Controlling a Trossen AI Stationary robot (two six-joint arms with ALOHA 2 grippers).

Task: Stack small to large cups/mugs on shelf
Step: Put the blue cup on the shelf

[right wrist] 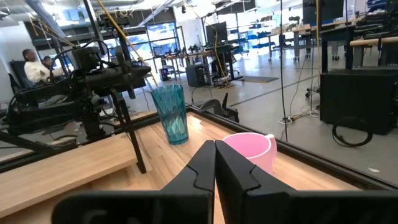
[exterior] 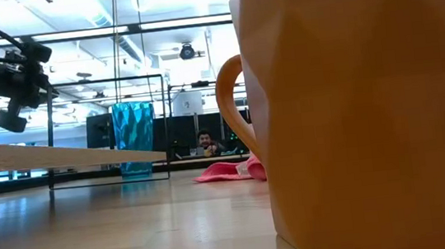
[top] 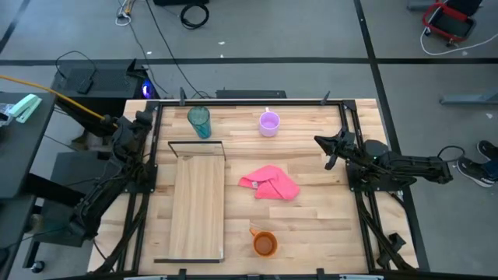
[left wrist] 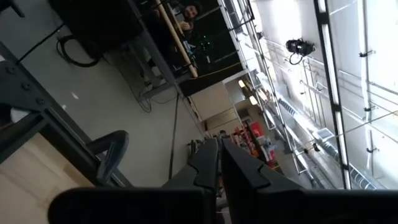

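**Both tools clenched and waiting, three cups not yet on the shelf**

The right tool (top: pixel 326 152) hangs above the right edge of the bench, and its two fingers are pressed together with nothing between them, as the right wrist view shows clearly. It points mostly left, across the bench, where the lilac mug (top: pixel 269 123) stands nearest to it. The left tool (top: pixel 145 117) is raised at the far left corner, also clenched and empty, and its camera looks out into the room and not at the bench.

Beyond the tools, the teal tumbler (top: pixel 199 122) stands upright near the far edge, just behind the black wire frame (top: pixel 196 148) of the shelf (top: pixel 197 206). The lilac mug stands to the right of the tumbler, well apart from it. The pink cloth (top: pixel 270 183) lies crumpled in the middle of the bench. The orange mug (top: pixel 264 243) is alone near the front edge, to the right of the shelf. The shelf carries nothing.

I judge that the task is at its beginning. To do the first step well, the right tool must release its fingers fully before it comes down on the lilac mug, and it should take the rim or the wall away from the handle, so that the mug does not turn. It should approach from above and keep clear of the cloth. The wire frame is thin, so the carried mug should pass over it.
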